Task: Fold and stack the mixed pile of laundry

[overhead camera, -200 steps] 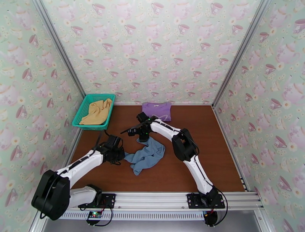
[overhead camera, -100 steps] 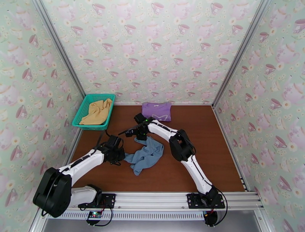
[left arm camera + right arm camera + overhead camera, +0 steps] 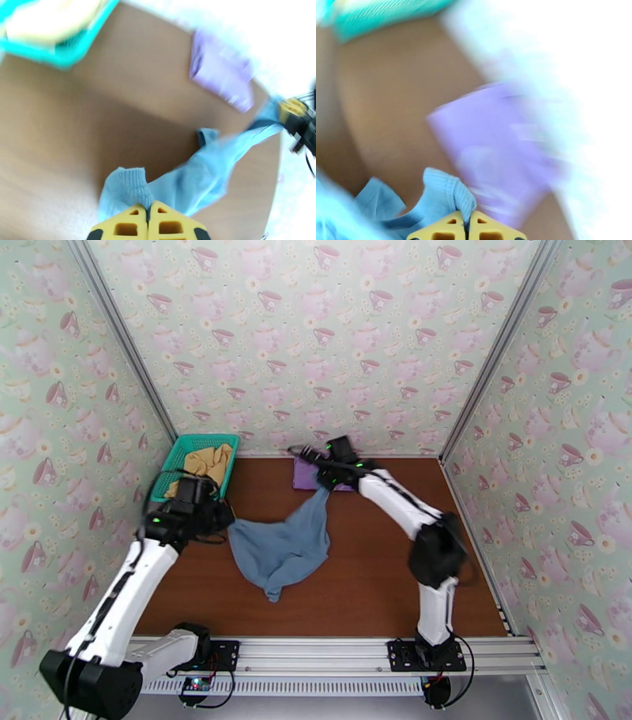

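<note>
Altogether three garments: a mustard-yellow piece (image 3: 207, 461) crumpled in the teal mesh basket (image 3: 175, 465), a flat purple T-shirt (image 3: 221, 75) at the worktop's back, and a soft, rib-hemmed grey-blue piece (image 3: 280, 544). It stretches left to right between the left gripper (image 3: 148, 209) and right gripper (image 3: 467, 223), both jaws clenched on its edge, its belly sagging toward the near side.

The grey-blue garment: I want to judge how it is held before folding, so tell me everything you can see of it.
The grey-blue garment is soft, knit-looking cloth with ribbed edges. It is spread out, stretched between the left end effector and the right end effector, each shut on a ribbed edge. Its middle sags to a point toward the near side of the table; whether it rests there I cannot tell. Its far corner is close to the purple T-shirt.
</note>
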You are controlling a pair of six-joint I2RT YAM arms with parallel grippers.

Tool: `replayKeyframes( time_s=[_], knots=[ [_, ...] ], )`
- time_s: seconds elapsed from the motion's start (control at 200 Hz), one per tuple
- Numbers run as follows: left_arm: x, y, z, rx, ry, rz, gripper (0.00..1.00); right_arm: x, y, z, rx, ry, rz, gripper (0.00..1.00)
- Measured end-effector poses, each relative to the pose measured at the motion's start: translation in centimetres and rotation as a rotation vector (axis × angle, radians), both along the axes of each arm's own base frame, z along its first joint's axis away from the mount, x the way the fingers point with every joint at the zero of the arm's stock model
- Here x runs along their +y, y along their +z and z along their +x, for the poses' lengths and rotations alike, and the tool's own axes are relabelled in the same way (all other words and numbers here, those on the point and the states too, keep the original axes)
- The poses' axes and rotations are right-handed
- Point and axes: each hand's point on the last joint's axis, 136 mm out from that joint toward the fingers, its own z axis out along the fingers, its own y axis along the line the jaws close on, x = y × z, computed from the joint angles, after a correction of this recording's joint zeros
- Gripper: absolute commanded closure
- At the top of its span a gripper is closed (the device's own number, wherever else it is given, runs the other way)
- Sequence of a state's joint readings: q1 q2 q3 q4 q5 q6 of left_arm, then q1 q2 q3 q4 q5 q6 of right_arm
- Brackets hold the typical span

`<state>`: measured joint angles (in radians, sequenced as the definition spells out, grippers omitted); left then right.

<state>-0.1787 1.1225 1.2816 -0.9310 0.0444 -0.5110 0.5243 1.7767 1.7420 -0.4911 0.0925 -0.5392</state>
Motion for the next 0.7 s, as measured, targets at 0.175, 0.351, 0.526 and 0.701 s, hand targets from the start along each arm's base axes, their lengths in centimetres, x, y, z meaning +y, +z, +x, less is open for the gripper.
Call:
replayKeyframes(
  time_s=[0.175,0.351,0.526,0.701],
  knots=[
    [0.9,4.6,0.7,-0.065,0.004,0.009,1.0,-7.0,11.1,-4.6,-0.226,-0.197,0.233,1.0],
    [0.9,8.9,4.7,-0.112,-0.022,-0.009,1.0,-13.3,12.9,-4.3,-0.263,-0.374,0.326,1.0],
    [0.3,13.0,11.4,-0.181,-0.064,-0.036,1.0,-14.8,13.8,-1.4,-0.241,-0.457,0.35,1.0],
    [-0.6,16.0,18.2,-0.277,-0.111,-0.095,1.0,-16.5,17.6,2.5,-0.279,-0.578,0.438,1.0]
  ],
)
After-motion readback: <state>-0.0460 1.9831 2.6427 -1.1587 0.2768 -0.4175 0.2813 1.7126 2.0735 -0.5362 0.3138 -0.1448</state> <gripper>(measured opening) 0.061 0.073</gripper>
